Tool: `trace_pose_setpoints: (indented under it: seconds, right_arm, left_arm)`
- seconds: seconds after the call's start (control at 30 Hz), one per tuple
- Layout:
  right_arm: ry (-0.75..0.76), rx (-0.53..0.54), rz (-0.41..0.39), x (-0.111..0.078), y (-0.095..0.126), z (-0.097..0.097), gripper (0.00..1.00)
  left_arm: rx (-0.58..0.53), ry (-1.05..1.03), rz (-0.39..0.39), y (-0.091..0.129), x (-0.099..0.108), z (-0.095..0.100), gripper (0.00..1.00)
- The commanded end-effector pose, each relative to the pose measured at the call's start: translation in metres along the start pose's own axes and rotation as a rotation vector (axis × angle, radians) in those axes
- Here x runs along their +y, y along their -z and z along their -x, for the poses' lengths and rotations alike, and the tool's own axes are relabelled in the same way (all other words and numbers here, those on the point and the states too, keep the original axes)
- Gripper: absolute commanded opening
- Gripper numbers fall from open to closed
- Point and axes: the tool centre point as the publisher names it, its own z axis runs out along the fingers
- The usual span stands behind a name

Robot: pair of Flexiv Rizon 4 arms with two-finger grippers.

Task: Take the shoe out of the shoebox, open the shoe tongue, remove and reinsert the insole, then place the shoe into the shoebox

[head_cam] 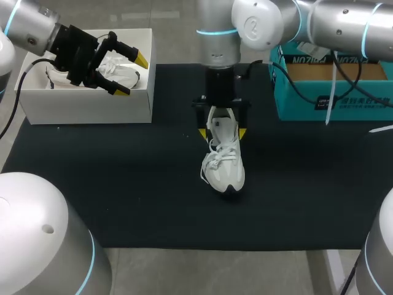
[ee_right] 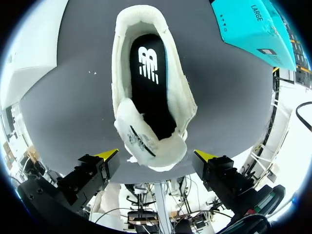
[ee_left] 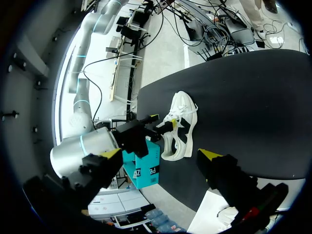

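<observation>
Standing on the mat, the shoe is well apart from the shoebox.

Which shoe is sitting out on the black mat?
The white shoe in the middle, at the right hand; the other shoe lies inside the white box.

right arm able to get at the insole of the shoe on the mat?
Probably yes: its open pincer hangs over the shoe, which opens toward it, insole bare.

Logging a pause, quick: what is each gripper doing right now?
Left gripper: open, empty, over the white shoebox.
Right gripper: open, straddling the shoe, not clamping it.
</observation>
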Motion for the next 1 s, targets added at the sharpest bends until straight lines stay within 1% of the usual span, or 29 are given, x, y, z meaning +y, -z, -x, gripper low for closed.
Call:
trace_pose_setpoints:
  seconds: [0.03, 0.07, 0.17, 0.27, 0.33, 0.53, 0.8, 1.0]
  right_arm:
    - [-0.017, 0.011, 0.102, -0.026, 0.004, 0.009, 0.00]
    - [-0.023, 0.015, 0.117, -0.028, 0.004, 0.010, 0.00]
    - [-0.045, 0.031, 0.128, -0.033, 0.004, 0.009, 0.00]
    - [-0.044, 0.027, 0.139, -0.033, 0.004, 0.008, 0.00]
    - [-0.037, 0.028, 0.145, -0.029, 0.003, 0.006, 0.00]
    - [-0.030, 0.008, 0.159, -0.009, 0.004, 0.008, 0.00]
    - [-0.031, 0.009, 0.161, 0.020, -0.004, 0.010, 0.00]
    - [-0.048, -0.003, 0.148, 0.040, -0.012, 0.016, 0.00]
  left_arm:
    - [0.002, 0.000, -0.001, 0.000, 0.000, 0.000, 1.00]
    - [0.002, 0.000, -0.001, 0.000, 0.000, 0.000, 1.00]
    - [0.002, 0.000, -0.001, 0.000, 0.000, 0.000, 1.00]
    - [0.002, 0.000, -0.001, 0.000, 0.000, 0.000, 1.00]
    - [0.002, 0.000, -0.001, 0.000, 0.000, 0.000, 1.00]
    - [0.002, 0.000, -0.001, 0.000, 0.000, 0.000, 1.00]
    - [0.002, 0.000, -0.001, 0.000, 0.000, 0.000, 1.00]
    - [0.002, 0.000, -0.001, 0.000, 0.000, 0.000, 1.00]
